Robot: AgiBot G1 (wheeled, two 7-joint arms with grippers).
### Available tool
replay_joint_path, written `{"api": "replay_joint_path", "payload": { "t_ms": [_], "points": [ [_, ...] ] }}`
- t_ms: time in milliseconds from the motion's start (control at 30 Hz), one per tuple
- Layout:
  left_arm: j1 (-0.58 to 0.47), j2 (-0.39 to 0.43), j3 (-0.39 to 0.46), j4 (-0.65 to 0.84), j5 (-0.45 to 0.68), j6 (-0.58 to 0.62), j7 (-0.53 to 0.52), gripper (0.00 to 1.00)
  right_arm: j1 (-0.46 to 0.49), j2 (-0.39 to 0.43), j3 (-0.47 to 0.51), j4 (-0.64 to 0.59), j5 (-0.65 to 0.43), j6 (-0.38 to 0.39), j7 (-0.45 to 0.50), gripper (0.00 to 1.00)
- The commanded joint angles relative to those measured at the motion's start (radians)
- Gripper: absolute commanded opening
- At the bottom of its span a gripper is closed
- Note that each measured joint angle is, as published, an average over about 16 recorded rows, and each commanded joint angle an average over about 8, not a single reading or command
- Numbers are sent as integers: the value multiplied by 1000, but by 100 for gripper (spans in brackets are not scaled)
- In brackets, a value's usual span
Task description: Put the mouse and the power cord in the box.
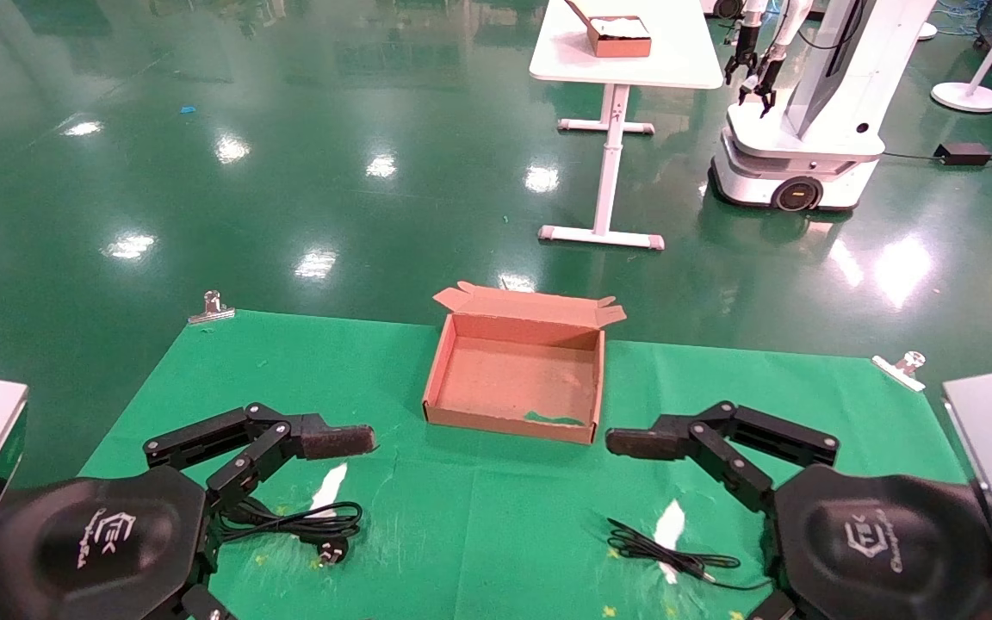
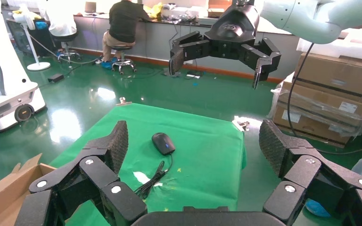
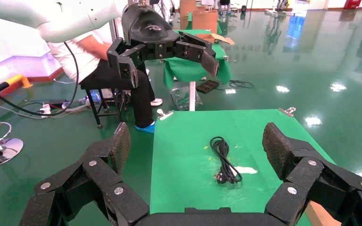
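The desk point(image 1: 479, 517), under a green cloth, fills the lower half of the head view. The box point(image 1: 515, 375) sits open at centre frame, lid flap tipped back, nothing inside it. The left hand point(image 1: 337, 441) hovers at lower left, its fingers point(image 2: 115, 143) spread wide apart and holding nothing. The right hand point(image 1: 634, 443) hovers at lower right, likewise spread wide and holding nothing. The cord point(image 1: 302, 522) lies coiled on the cloth at lower left, just below the left hand, its plug point(image 1: 331, 550) at the near end. The mouse point(image 2: 163, 142) lies on the cloth well apart from the box; in the head view only its thin cable point(image 1: 668, 558) shows, at lower right, beside the right hand.
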Motion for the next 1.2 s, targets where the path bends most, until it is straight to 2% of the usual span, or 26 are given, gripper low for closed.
{"api": "replay_joint_path", "payload": {
  "t_ms": [33, 700, 833, 967, 1100, 1200],
  "points": [
    [0, 0, 0, 0, 0, 0, 0, 100, 0, 0, 0, 0, 0, 0, 0, 100],
    [-3, -6, 4, -3, 17, 10, 7, 100, 0, 2, -2, -1, -5, -2, -1, 100],
    [-56, -18, 51, -12, 124, 47, 32, 100, 4, 8, -14, -16, -35, -15, -9, 100],
    [-163, -22, 152, -11, 306, 86, 77, 100, 8, 10, -46, -62, -96, -41, -31, 100],
    [-277, 8, 277, 50, 481, 92, 144, 100, 34, 7, -102, -126, -206, -68, -78, 100],
    [-351, 58, 364, 149, 596, 87, 209, 100, 82, -8, -161, -192, -314, -80, -133, 100]
  ]
}}
